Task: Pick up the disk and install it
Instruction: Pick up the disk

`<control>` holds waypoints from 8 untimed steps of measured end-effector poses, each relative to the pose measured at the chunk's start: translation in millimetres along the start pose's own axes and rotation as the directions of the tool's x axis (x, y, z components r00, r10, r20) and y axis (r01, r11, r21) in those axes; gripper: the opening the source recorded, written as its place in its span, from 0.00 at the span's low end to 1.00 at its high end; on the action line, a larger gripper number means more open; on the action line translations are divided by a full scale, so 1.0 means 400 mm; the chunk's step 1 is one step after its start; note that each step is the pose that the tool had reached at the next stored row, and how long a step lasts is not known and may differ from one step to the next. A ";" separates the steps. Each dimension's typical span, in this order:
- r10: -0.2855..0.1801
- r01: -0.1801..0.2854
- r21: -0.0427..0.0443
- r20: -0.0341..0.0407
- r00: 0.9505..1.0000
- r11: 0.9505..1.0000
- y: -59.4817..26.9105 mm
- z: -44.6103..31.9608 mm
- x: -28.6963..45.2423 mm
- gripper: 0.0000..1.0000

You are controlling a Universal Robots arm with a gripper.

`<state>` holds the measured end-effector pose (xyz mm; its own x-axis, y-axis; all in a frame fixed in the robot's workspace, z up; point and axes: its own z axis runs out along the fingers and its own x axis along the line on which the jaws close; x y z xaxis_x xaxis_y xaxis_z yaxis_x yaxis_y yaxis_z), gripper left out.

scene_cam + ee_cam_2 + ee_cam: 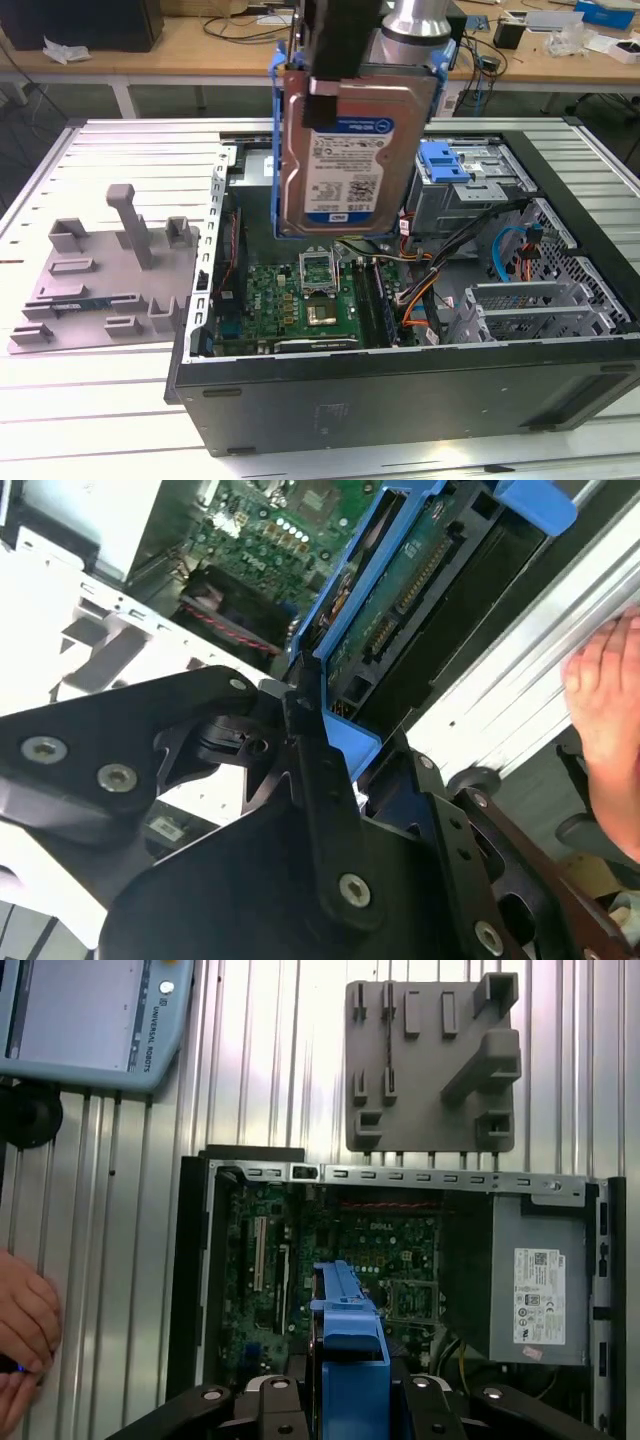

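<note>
Gripper (325, 100): black matte metal links with round bolt heads. It is clamped on the top end of the disk (345, 150), with one dark finger lying flat over the labelled face.
Disk place: it hangs upright straight below the gripper, in the air over the open computer case (400, 400).
Disk shape: a flat rectangular slab with a smooth silver metal shell, contoured on the face that the exterior view sees.
Disk label: a white sheet with a blue band, covering most of that face.
Disk carrier: a glossy blue plastic frame runs along the edges. In the first wrist view it is seen edge-on as a narrow blue bar (350, 1330).
Disk back: in the second wrist view (400, 610) there is a green circuit board with dark connector blocks between the blue rails.
Case: a black sheet-metal box lying on its side below the gripper, with perforated grey steel brackets inside.
Motherboard (300, 300): green, studded with chips, on the case floor beneath the held disk.
Power-supply box (530, 1290): plain grey metal, inside the case, off to one side of the gripper.
Fixture plate (100, 270): matte grey plastic with raised blocks and a post, well apart from the gripper, towards the exterior view's left.
Table (120, 430): ribbed aluminium slats.
Person's hand (610, 700): on the table beside the case.
</note>
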<state>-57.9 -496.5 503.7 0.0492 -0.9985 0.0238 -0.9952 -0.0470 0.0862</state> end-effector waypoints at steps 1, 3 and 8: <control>0.000 0.000 -0.001 0.000 1.000 1.000 -0.013 -0.001 0.010 0.37; 0.000 0.000 -0.002 0.000 1.000 1.000 -0.035 -0.002 0.027 0.37; 0.000 0.000 -0.003 0.000 1.000 1.000 -0.084 -0.006 0.061 0.37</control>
<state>-23.1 -519.4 503.7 0.0495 -0.9985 0.0236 -0.9949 -0.0472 0.0896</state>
